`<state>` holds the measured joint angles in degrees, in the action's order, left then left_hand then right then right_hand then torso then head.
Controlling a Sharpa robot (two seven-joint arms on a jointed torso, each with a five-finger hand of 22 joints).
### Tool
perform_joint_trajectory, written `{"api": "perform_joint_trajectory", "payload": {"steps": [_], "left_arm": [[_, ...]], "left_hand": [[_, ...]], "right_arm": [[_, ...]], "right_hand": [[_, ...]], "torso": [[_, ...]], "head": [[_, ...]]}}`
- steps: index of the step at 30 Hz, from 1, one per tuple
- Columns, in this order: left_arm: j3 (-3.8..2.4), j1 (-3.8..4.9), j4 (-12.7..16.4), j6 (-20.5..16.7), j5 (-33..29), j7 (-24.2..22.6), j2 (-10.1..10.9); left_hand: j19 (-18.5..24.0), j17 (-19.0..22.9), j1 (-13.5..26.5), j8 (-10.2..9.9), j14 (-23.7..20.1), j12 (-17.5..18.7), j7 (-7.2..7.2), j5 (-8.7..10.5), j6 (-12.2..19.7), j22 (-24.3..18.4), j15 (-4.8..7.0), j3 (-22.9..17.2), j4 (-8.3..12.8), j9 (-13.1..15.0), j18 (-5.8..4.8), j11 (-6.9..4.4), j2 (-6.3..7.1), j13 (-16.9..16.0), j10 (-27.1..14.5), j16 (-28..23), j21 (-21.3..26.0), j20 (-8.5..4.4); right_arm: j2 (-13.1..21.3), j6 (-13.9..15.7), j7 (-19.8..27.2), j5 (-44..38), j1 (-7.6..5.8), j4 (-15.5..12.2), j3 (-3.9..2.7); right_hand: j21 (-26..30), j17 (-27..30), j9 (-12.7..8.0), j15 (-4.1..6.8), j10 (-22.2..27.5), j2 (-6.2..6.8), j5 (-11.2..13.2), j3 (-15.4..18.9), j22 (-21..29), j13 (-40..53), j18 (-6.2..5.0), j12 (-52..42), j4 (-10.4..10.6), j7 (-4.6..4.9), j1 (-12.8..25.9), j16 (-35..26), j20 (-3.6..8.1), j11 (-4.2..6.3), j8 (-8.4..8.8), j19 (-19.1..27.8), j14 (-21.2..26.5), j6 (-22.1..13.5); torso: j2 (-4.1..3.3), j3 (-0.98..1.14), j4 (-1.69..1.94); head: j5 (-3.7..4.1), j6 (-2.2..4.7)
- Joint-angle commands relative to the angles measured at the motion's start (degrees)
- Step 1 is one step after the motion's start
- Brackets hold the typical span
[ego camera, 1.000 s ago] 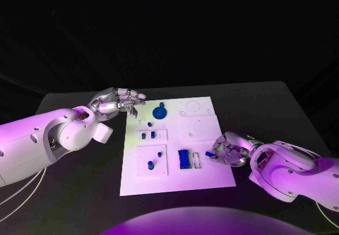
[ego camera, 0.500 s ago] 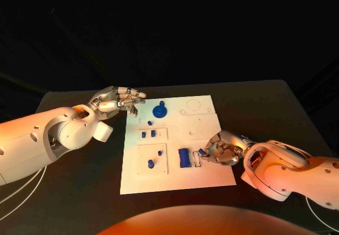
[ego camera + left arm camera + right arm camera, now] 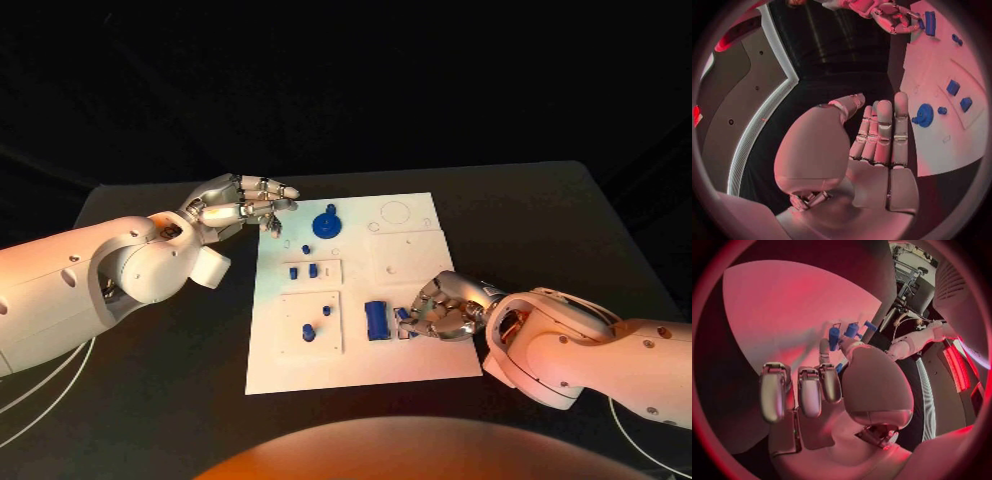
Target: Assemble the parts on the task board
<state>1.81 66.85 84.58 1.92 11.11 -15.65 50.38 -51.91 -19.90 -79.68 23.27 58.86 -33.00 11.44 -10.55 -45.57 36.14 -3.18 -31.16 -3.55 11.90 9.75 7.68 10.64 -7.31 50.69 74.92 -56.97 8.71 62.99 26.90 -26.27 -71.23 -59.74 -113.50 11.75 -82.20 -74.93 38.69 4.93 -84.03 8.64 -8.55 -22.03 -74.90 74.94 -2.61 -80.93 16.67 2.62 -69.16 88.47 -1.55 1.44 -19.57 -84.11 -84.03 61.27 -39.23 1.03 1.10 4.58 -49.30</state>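
While several small blue plastic parts (image 3: 306,272) sit on the flat white task board (image 3: 361,365), the right hand (image 3: 444,307) pinches one more beside the tall blue block (image 3: 375,321); the left hand (image 3: 238,205) curls empty.

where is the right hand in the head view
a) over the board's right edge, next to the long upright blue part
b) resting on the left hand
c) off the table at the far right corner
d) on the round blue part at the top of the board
a: the right hand sits over the right edge of the task board, its fingers beside the long blue part, while the left hand is off the board's top left corner near the round blue part.
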Motion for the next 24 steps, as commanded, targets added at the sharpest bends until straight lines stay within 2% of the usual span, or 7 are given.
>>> {"api": "perform_joint_trajectory", "payload": {"steps": [1,9,19,24], "left_arm": [[-0.03,0.02,0.2,1.2,-0.1,-0.1,0.0],[-0.03,0.02,0.3,1.3,-0.1,-0.1,0.0],[-0.03,0.02,0.3,1.4,0.0,0.1,0.2],[-0.03,0.02,0.3,1.4,0.0,0.2,0.2]], "left_hand": [[-0.2,0.1,0.4,0.2,0.0,-0.3,0.05,-0.33,0.4,-0.1,-0.25,-0.3,0.0,0.1,0.85,-0.06,-0.07,0.1,-0.1,-0.2,0.3,0.23],[-0.2,0.1,0.4,0.2,0.0,-0.3,0.05,-0.33,0.4,-0.1,-0.25,-0.3,0.0,0.1,0.85,-0.06,-0.07,0.1,-0.1,-0.2,0.3,0.23],[-0.2,0.1,0.4,0.2,0.0,-0.3,0.05,-0.33,0.4,-0.1,-0.25,-0.3,0.0,0.1,0.85,-0.06,-0.07,0.1,-0.1,-0.2,0.3,0.23],[-0.2,0.1,0.4,0.3,0.0,-0.3,0.06,-0.34,0.5,-0.1,-0.24,-0.3,0.1,0.1,0.85,-0.05,-0.06,0.1,-0.2,-0.1,0.3,0.22]], "right_arm": [[-0.3,-1.9,-0.6,0.8,0.10,0.3,0.01],[-1.0,-1.5,-0.6,1.0,0.18,0.5,0.01],[-1.3,-0.9,-0.4,1.1,0.20,0.4,0.01],[-1.3,-0.9,-0.4,1.1,0.21,0.5,0.01]], "right_hand": [[-0.4,-11.3,0.0,0.14,-3.4,0.05,0.2,-0.4,-13.1,10.3,1.10,-0.4,-0.1,-0.07,0.5,0.1,0.30,0.21,-0.01,-3.7,-5.2,0.4],[-0.3,-11.3,0.2,0.19,-3.4,-0.02,0.2,-0.6,-13.1,10.3,1.08,-0.4,0.0,-0.14,1.5,0.1,0.34,0.28,-0.13,-3.7,-5.2,0.7],[-0.2,-11.3,0.2,0.21,-3.5,-0.06,0.2,-0.7,-13.0,10.3,1.06,-0.4,0.0,-0.16,1.9,0.1,0.35,0.30,-0.17,-3.6,-5.2,0.7],[-0.2,-11.3,0.5,0.22,-3.5,0.02,0.2,-0.7,-13.0,10.3,1.06,-0.3,0.0,-0.14,4.0,0.0,0.38,0.30,-0.17,-3.6,-5.2,0.8]], "torso": [[0.02,-0.01,0.01],[-0.03,0.06,0.00],[-0.01,0.02,-0.02],[0.05,0.02,-0.05]], "head": [[-0.07,-0.13],[-0.08,-0.13],[-0.20,-0.14],[-0.29,-0.12]]}}
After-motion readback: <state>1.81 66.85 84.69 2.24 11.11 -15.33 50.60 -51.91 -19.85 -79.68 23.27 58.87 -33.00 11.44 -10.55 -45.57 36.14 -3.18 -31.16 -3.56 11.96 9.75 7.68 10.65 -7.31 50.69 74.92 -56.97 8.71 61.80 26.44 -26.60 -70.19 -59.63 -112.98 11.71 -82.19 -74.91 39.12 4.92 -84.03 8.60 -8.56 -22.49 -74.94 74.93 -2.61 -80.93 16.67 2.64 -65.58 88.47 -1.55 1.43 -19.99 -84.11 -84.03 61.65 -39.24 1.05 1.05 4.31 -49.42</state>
